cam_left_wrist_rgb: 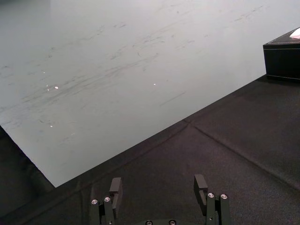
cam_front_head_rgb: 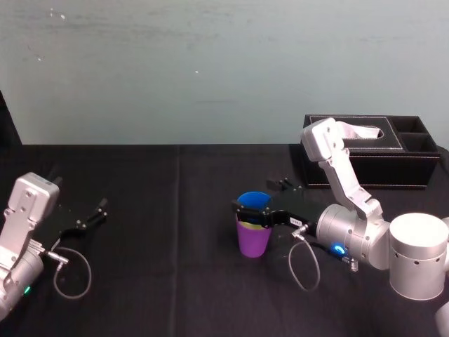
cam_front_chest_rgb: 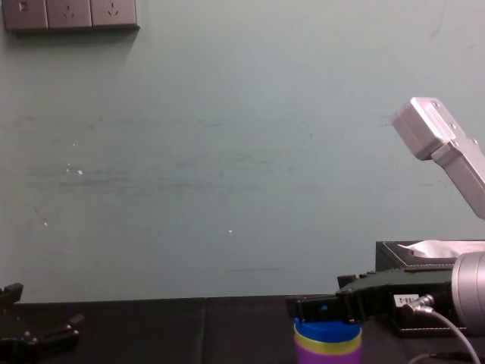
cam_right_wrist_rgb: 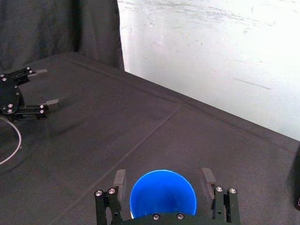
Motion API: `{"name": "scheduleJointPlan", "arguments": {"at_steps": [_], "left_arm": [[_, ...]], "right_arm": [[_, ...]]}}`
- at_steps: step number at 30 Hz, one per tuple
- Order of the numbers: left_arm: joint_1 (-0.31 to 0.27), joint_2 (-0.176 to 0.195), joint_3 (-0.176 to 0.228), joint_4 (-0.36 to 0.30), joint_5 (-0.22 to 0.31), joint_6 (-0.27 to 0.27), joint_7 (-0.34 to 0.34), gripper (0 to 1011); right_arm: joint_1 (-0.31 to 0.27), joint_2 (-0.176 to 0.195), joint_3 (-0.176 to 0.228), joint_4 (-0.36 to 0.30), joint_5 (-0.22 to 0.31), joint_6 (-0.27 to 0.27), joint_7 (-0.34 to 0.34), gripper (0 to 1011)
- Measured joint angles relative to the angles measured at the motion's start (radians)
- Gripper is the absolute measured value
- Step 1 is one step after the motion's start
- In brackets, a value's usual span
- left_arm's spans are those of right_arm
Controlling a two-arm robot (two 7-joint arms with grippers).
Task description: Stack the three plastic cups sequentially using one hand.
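Plenty of bare black table left of the cups, tissue box back right. Right gripper straddles the blue cup, fingers spread with small gaps; it's nested in the yellow-green cup and purple cup. Left gripper lies spread wide far left.

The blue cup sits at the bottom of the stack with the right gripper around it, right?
No, the blue cup sits at the top of the stack, as the chest view shows, with the right gripper around it.

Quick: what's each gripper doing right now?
Left gripper: open, empty, idle at the left.
Right gripper: open, jaws either side of the blue cup.
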Motion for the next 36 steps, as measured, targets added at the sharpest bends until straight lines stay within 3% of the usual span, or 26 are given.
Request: {"name": "scheduleJointPlan", "arguments": {"at_steps": [11,20,26,36], "left_arm": [[0.0,0.0,0.0,0.0,0.0,0.0,0.0,1000],[0.0,0.0,0.0,0.0,0.0,0.0,0.0,1000],[0.0,0.0,0.0,0.0,0.0,0.0,0.0,1000],[0.0,0.0,0.0,0.0,0.0,0.0,0.0,1000]], "right_arm": [[-0.009,0.0,0.006,-0.014,-0.009,-0.014,-0.014,1004],[-0.1,-0.036,0.093,-0.074,-0.035,-0.142,-0.134,1004],[-0.168,-0.068,0.154,-0.098,-0.058,-0.189,-0.228,1004],[-0.255,-0.131,0.219,-0.084,-0.065,-0.184,-0.33,1004]]}}
